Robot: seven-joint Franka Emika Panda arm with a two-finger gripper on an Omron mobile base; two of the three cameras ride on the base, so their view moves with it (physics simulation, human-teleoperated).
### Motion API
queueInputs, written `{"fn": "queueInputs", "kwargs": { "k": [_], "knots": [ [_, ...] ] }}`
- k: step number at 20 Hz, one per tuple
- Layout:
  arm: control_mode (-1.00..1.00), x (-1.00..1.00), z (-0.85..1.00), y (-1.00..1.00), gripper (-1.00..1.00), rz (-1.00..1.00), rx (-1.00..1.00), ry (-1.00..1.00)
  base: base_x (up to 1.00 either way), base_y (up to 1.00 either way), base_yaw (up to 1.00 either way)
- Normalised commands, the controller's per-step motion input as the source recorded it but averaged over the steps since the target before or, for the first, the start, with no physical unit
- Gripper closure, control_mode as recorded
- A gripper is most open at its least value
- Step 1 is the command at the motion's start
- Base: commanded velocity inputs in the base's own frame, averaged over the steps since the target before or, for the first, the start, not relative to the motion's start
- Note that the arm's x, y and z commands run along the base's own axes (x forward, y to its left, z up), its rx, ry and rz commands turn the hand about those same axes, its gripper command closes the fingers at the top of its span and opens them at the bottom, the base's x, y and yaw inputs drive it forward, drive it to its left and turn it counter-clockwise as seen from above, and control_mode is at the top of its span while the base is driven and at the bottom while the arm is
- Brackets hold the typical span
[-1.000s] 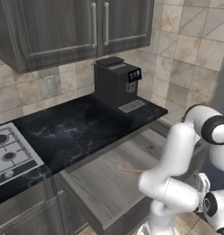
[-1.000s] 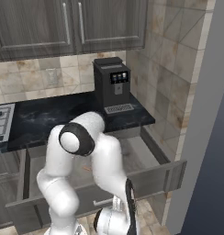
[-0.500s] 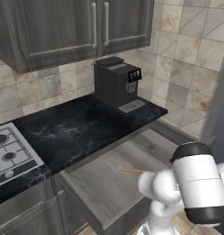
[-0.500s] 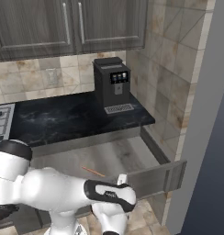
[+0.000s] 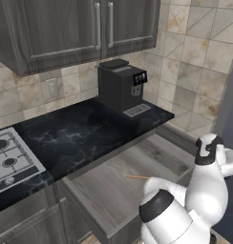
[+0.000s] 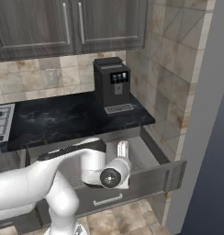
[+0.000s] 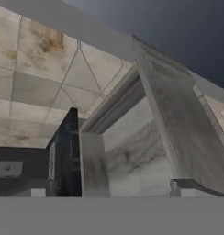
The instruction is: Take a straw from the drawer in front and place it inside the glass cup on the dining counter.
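Straw (image 5: 136,177) flat in drawer (image 5: 113,190), lying left-right

**Flat, even render light; hand view soft**

Both base views evenly lit, moderately bright, no single light source evident. Shadows faint: a soft dark band beneath the upper cabinets (image 5: 80,33) and under the counter lip over the open drawer (image 5: 113,190). Mild sheen on the white arm (image 6: 45,183); no harsh glare. Hand view noticeably blurrier, coarse and pixelated, rolled sideways. No edge distortion visible.
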Motion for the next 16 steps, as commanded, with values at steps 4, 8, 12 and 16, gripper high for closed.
{"fn": "queueInputs", "kwargs": {
  "k": [4, 8, 12, 16],
  "knots": [
    [-1.0, 0.36, 1.0, 0.0, -1.0, 0.09, 0.0, 0.45, 0.0, 0.0, 0.0],
    [-1.0, 0.37, 1.0, 0.0, -1.0, 0.23, 0.0, 0.6, 0.0, 0.0, 0.0],
    [-1.0, 0.21, 0.7, 0.14, -1.0, 0.37, 0.02, 0.56, 0.0, 0.0, 0.0],
    [-1.0, 0.01, 0.03, 0.41, -1.0, 0.51, 0.03, 0.33, 0.0, 0.0, 0.0]
  ]
}}
